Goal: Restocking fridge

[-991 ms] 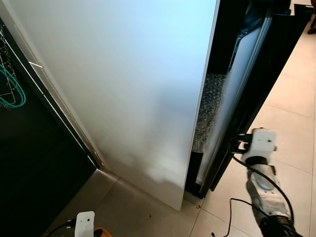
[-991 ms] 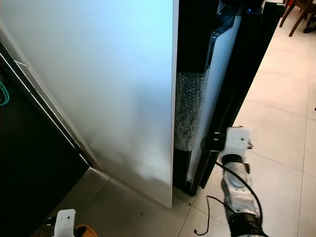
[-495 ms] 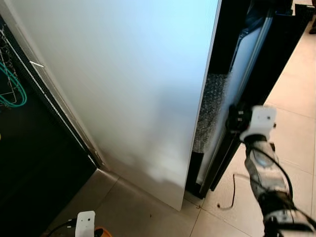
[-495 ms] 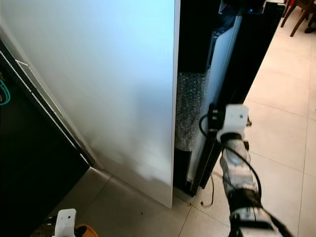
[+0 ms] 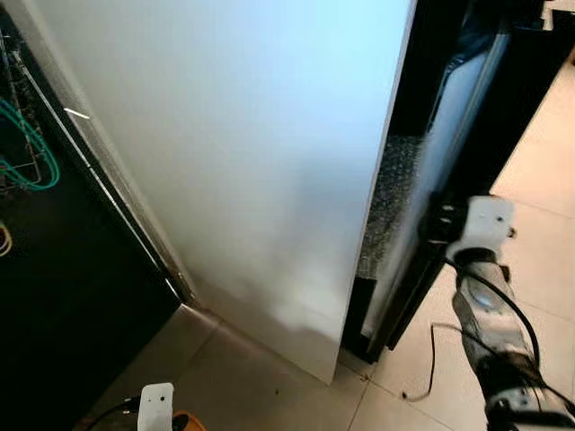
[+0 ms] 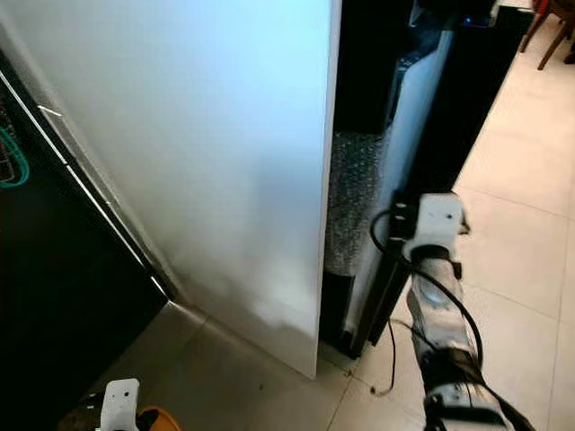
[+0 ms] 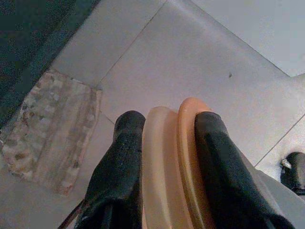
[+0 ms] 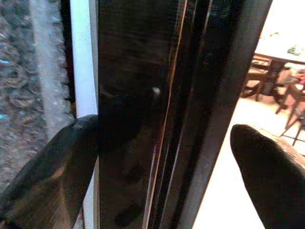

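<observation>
The orange object (image 7: 174,167) clamped between the left gripper (image 7: 167,157) fingers is cut off by the left wrist view's edge, so its full shape cannot be made out; it is possibly a lid or plate. The fridge door (image 6: 431,144) is cropped at the top of both eye views. The right gripper (image 8: 164,157) fingertips are hidden behind the door's edge in the eye views. The furniture (image 8: 281,62) beyond is a table with chairs.

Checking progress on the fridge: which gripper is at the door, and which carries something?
The right gripper is open astride the black door's edge. The left gripper, low over the floor, is shut on an orange lidded container.
</observation>
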Available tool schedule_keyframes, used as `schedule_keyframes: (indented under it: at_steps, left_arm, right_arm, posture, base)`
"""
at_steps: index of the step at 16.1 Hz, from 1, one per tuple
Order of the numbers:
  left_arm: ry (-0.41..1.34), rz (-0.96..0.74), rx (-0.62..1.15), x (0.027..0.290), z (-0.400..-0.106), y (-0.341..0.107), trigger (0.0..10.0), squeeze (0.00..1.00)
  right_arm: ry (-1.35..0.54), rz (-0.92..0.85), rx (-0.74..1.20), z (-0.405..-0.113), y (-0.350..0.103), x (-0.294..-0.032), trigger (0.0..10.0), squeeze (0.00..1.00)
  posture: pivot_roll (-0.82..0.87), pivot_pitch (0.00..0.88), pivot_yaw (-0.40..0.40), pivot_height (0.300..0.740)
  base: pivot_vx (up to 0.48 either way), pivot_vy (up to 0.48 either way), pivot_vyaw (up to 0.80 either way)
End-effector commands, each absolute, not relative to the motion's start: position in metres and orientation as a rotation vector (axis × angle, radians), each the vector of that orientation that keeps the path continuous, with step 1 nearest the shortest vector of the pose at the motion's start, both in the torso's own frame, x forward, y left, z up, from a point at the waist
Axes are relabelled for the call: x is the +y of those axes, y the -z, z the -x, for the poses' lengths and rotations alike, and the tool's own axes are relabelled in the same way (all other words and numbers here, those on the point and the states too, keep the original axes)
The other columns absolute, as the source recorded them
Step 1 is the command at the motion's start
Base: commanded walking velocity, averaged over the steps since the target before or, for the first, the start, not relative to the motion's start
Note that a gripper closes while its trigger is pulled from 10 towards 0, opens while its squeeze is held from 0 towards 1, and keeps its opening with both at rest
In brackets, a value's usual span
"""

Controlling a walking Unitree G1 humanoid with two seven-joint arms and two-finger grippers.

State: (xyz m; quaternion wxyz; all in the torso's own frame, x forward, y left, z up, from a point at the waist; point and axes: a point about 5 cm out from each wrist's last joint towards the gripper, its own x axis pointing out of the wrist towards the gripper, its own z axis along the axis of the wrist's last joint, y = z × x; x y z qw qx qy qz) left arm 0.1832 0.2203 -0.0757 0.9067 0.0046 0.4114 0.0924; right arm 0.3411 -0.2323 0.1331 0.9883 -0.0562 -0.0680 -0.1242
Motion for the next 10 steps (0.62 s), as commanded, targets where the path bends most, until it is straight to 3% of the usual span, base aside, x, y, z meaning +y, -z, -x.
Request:
schedule_keyframes:
  at_steps: [1, 10]
  left_arm:
    - [-0.17, -0.006, 0.908, 0.215, -0.17, 0.084, 10.0, 0.0]
    - [-0.151, 0.0, 0.915, 0.21, -0.17, 0.085, 10.0, 0.0]
  right_arm:
    - [0.384, 0.105, -0.1, -0.325, -0.122, -0.258, 10.0, 0.0]
    - [0.675, 0.149, 0.027, -0.26, -0.09, -0.326, 10.0, 0.0]
  posture:
    - [-0.1, 0.065, 0.053, 0.74]
    - [-0.12, 0.065, 0.05, 0.74]
  base:
    - [0.0, 0.0, 0.0]
    - [0.0, 0.0, 0.0]
